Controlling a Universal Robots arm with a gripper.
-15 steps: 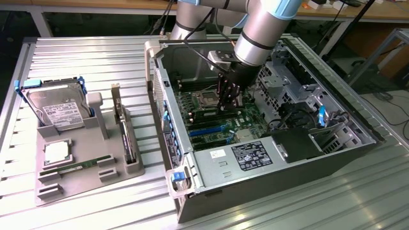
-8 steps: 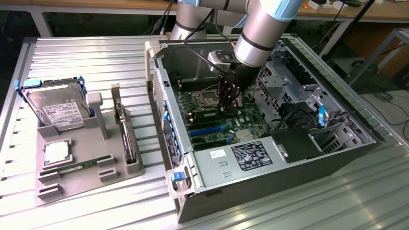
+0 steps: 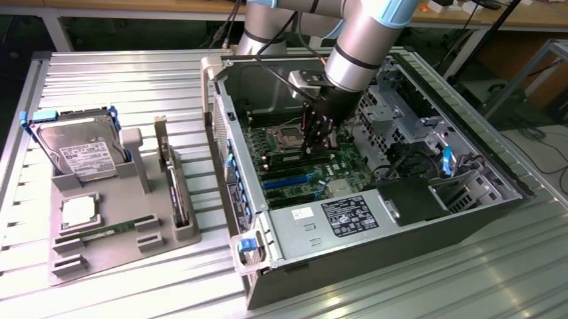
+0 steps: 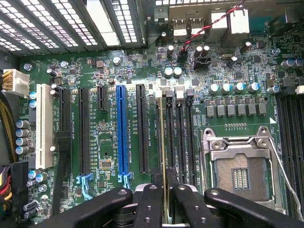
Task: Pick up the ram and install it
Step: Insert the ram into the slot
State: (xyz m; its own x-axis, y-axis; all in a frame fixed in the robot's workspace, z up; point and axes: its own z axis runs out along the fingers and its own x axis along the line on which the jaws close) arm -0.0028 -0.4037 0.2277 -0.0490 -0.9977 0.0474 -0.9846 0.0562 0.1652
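Observation:
My gripper is shut on the ram, which shows edge-on as a thin yellowish line between the two black fingers. The stick stands lined up with the first of the black memory slots, beside the open CPU socket; whether it is seated I cannot tell. In the exterior view the gripper reaches down inside the open computer case, low over the green motherboard next to the CPU socket. A second green stick lies in the grey holder outside the case.
The grey holder at the exterior view's left also carries a silver hard drive and a square silver CPU chip. A blue expansion slot and black ones lie beside the memory slots. Drive cages and cables crowd the case's far side.

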